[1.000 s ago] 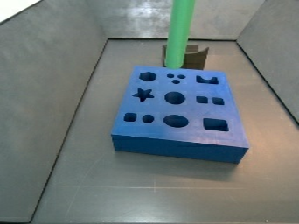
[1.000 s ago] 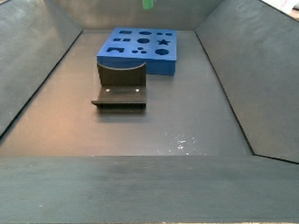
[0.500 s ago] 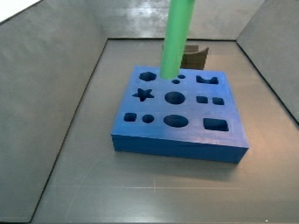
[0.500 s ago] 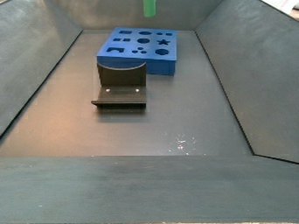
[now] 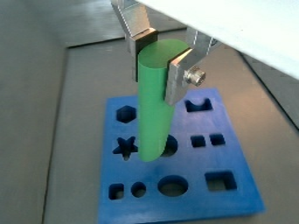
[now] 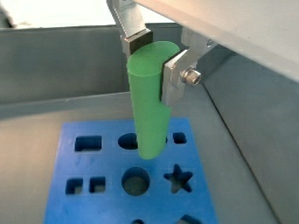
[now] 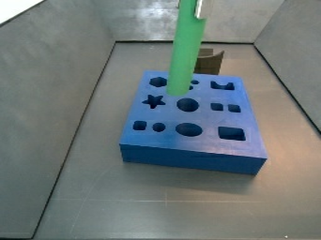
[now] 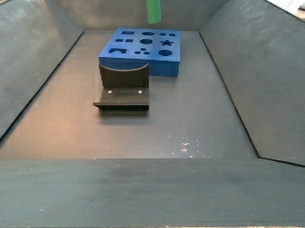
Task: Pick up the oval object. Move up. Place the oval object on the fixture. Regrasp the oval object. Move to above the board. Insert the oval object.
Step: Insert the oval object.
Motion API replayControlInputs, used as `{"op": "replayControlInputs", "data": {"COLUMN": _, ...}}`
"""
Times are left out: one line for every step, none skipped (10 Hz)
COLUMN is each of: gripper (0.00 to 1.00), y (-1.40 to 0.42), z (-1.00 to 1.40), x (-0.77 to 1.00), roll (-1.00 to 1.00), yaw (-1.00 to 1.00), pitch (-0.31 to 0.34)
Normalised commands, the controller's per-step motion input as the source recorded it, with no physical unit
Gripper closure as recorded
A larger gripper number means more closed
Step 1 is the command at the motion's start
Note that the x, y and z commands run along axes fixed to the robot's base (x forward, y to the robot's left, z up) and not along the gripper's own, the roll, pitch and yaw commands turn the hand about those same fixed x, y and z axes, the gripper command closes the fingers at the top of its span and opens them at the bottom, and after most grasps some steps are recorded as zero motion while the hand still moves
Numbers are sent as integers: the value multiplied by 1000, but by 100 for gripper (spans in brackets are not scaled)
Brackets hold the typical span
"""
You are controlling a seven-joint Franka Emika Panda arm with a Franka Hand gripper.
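While the gripper (image 5: 162, 54) hangs above the board (image 5: 239, 199), its two silver fingers (image 5: 180, 73) are clamped on the upper end of the oval object (image 5: 153, 105), a bright green peg held upright, lower end pointing down at the blue slab. Same grip shows in both wrist views: gripper (image 6: 156, 54), peg (image 6: 149, 105), board (image 6: 65, 179). The peg's lower tip hides part of a round hole near the board's middle; cannot tell if the tip is touching the board or just over it.

In a side view the oval object (image 7: 186, 52) comes down from the top of the frame and its lower end sits over the board (image 7: 189, 155), around the far middle of its top face, by the star and circle cut-outs. The gripper itself is just in frame at the top of this side view, and out of frame in the other.

In a side view the fixture (image 8: 123, 82), a dark block with a curved notch, stands on the floor just beside the board (image 8: 165, 61), at its near edge, nothing on it. The peg (image 8: 152, 11) shows only as a green strip above the board's far edge. The fixture (image 7: 209, 62) also peeks out behind the board's far edge
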Motion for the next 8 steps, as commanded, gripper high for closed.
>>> {"op": "replayControlInputs", "data": {"gripper": 100, "y": -260, "z": -146, "x": 237, "roll": -76, "yaw": -686, "pitch": -40}}
{"op": "replayControlInputs", "data": {"gripper": 100, "y": -349, "z": -160, "x": 254, "roll": -54, "yaw": -617, "pitch": -11}}
{"op": "replayControlInputs", "data": {"gripper": 100, "y": -303, "z": -180, "x": 0, "roll": -9, "yaw": -857, "pitch": -16}}
{"op": "replayControlInputs", "data": {"gripper": 100, "y": -143, "z": -240, "x": 0, "roll": -7, "yaw": -977, "pitch": -11}}
{"op": "replayControlInputs", "data": {"gripper": 100, "y": -97, "z": -254, "x": 0, "roll": -11, "yaw": -1000, "pitch": -10}}
{"op": "replayControlInputs", "data": {"gripper": 100, "y": -57, "z": -274, "x": 0, "roll": -13, "yaw": -1000, "pitch": -23}}
{"op": "replayControlInputs", "data": {"gripper": 100, "y": -49, "z": -271, "x": 0, "roll": -14, "yaw": -1000, "pitch": -19}}
{"op": "replayControlInputs", "data": {"gripper": 100, "y": -51, "z": -280, "x": 0, "roll": -13, "yaw": -1000, "pitch": -24}}
